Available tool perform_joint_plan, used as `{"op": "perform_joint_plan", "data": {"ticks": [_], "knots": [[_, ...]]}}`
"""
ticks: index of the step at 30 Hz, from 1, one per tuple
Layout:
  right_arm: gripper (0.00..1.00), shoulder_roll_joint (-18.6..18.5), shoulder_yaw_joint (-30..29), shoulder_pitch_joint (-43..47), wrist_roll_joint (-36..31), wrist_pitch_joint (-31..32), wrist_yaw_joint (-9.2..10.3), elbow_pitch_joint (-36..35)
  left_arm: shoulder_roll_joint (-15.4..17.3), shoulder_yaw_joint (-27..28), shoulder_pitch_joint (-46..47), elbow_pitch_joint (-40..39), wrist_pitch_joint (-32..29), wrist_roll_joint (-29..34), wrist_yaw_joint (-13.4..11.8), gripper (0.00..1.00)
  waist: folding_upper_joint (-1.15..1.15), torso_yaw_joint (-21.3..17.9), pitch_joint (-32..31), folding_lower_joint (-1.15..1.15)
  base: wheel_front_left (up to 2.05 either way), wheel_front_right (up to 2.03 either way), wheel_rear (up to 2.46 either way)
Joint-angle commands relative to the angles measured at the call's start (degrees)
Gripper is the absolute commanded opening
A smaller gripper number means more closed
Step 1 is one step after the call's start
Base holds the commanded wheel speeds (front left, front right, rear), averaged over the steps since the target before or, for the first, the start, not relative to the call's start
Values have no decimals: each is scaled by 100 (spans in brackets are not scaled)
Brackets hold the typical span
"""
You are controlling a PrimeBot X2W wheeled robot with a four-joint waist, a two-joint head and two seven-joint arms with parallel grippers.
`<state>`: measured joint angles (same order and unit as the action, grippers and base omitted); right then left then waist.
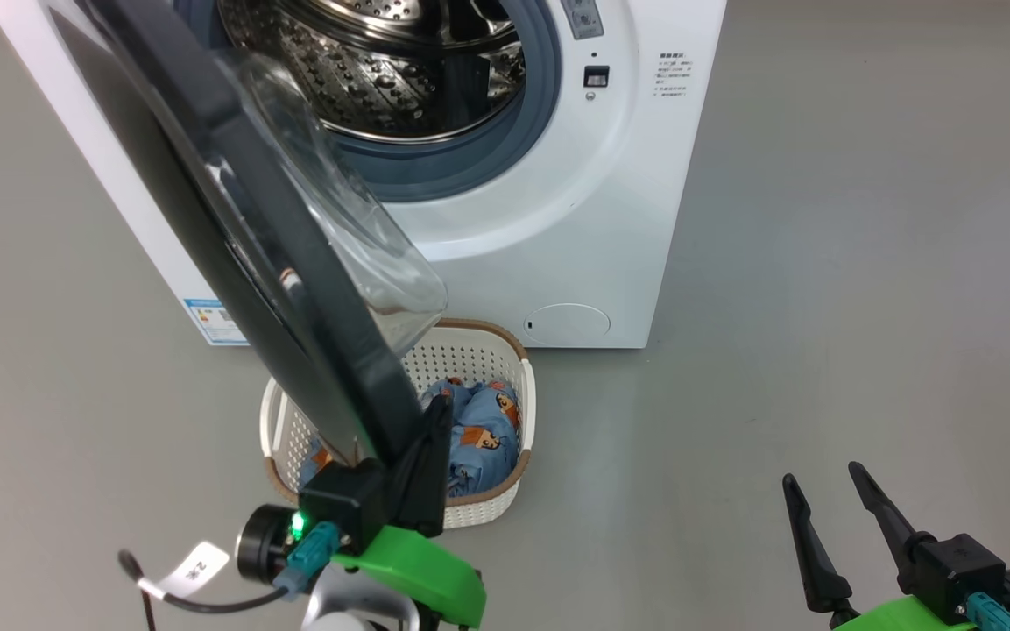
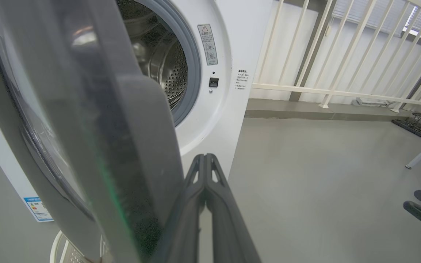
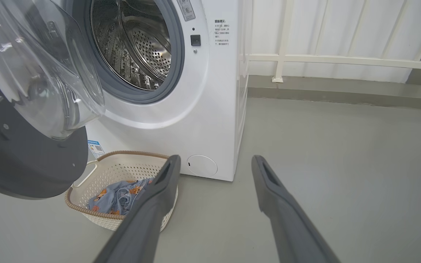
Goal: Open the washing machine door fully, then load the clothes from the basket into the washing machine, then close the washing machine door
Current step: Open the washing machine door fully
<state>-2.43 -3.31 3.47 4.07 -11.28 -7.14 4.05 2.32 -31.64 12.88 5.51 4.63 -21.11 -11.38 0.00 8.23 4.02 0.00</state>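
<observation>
- Head: the closed left hand (image 1: pixel 441 412) leans on the glossy black-rimmed round glass door (image 1: pixel 233 202), likely to push it wider; blue bear-print clothes (image 1: pixel 483 429) lie in the cream perforated basket (image 1: pixel 487 329) below.
- Left wrist: its fingers (image 2: pixel 221 212) lie beside the rim (image 2: pixel 141 164), not around it.
- Right wrist: the right hand (image 3: pixel 214 159) is spread, empty.

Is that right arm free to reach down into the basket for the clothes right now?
Probably yes. The right gripper is open, with bare floor between it and the basket. The washing machine door overhangs the basket's left part, but the clothes on its right side lie uncovered.
</observation>
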Motion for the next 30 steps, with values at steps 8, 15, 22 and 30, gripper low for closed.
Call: {"op": "perform_joint_plan", "data": {"ticks": [8, 15, 22, 30], "knots": [[100, -44, 65, -217, 36, -79, -35, -115, 275, 504, -214, -300, 106, -82, -391, 0, 0, 108, 75, 0, 0, 0, 0], [100, -44, 42, -223, 14, -72, -35, -149, 360, 604, -470, -548, 181, -90, -564, 0, 0, 327, 120, 0, 0, 0, 0], [100, -44, 53, -256, -25, -47, -35, -181, 417, 748, -672, -699, 278, -179, -663, 0, 0, 576, 148, 0, 0, 0, 0], [100, -44, 47, -239, -70, 11, -35, -216, 556, 1007, -900, -786, 394, -243, -842, 0, 0, 867, 98, 0, 0, 0, 0]]}}
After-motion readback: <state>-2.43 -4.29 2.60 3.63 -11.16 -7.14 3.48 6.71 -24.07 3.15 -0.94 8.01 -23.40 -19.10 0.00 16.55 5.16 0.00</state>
